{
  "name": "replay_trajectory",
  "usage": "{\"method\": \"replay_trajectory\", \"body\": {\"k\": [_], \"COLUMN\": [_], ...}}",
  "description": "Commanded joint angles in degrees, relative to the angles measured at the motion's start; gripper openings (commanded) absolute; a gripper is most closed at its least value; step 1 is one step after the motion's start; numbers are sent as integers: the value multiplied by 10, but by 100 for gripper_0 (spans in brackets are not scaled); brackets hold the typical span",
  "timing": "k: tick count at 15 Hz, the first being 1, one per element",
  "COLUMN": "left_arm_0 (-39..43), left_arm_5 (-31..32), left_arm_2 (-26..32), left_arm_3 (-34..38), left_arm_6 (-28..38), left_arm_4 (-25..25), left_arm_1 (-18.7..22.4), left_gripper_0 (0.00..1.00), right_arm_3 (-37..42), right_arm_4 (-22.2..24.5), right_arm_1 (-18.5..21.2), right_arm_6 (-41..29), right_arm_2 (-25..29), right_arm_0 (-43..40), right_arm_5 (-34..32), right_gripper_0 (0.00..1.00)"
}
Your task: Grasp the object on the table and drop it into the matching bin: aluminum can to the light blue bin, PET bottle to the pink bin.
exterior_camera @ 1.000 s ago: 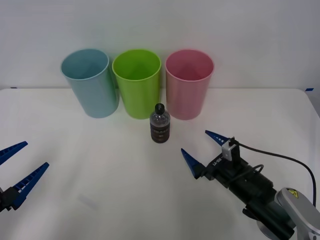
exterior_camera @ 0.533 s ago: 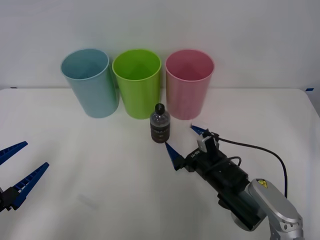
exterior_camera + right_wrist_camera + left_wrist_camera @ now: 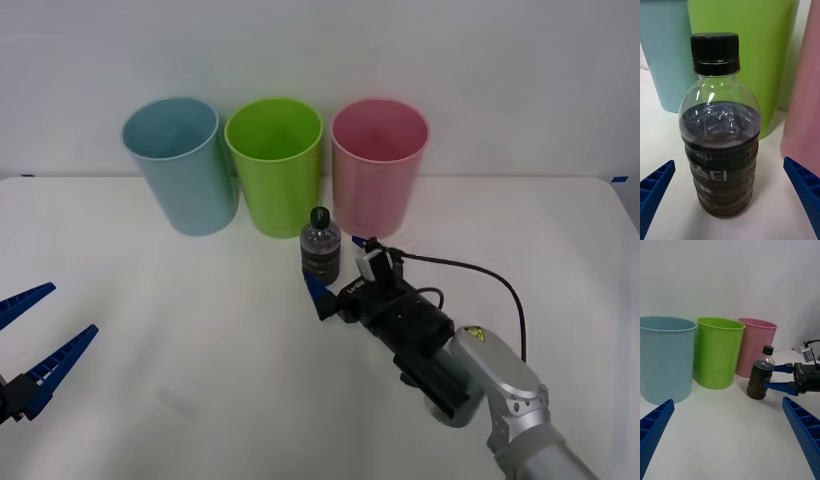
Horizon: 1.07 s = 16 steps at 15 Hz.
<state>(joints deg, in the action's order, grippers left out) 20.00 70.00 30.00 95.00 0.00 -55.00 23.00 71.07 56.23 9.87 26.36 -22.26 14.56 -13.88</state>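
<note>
While only the right arm is low over the white bench [image 3: 200, 400]:
Left gripper [image 3: 30, 345]: near left edge, jaws spread wide, holding nothing.
Bins: light blue bin [image 3: 180, 165], lime green bin [image 3: 274, 165], pink bin [image 3: 378, 165] in a far row, left to right.
PET bottle [image 3: 321, 250]: upright, just near of the green and pink bins; black cap, dark contents, dark label.
Right gripper [image 3: 335, 270]: jaws apart, one on each side of the bottle; contact unclear.
Right wrist view: bottle [image 3: 719, 127] between blue fingers [image 3: 805, 187], with gaps.
Left wrist view: side-on, fingers level with label.
</note>
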Motion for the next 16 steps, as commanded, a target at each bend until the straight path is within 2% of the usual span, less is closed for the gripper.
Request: {"method": "replay_trajectory", "body": {"k": [1,4,10,11,12,13,16], "left_arm_0": [0,0,0,0,0,0,0], "left_arm_5": [0,0,0,0,0,0,0], "left_arm_2": [0,0,0,0,0,0,0], "left_arm_3": [0,0,0,0,0,0,0], "left_arm_6": [0,0,0,0,0,0,0], "left_arm_4": [0,0,0,0,0,0,0], "left_arm_1": [0,0,0,0,0,0,0], "left_gripper_0": [100,100,100,100,100,100,100], "right_arm_3": [-39,-69,-70,-70,-70,-70,-70], "right_arm_4": [-1,-4,-4,-5,-4,-5,-6], "right_arm_1": [-17,-28,-32,-32,-32,-32,-32], "right_arm_6": [1,1,4,4,4,6,5], "right_arm_2": [1,1,-2,-2,-2,-2,-2], "right_arm_0": [31,58,63,63,63,63,64], "right_arm_5": [8,17,27,27,26,24,24], "right_gripper_0": [100,100,100,89,11,0,0]}}
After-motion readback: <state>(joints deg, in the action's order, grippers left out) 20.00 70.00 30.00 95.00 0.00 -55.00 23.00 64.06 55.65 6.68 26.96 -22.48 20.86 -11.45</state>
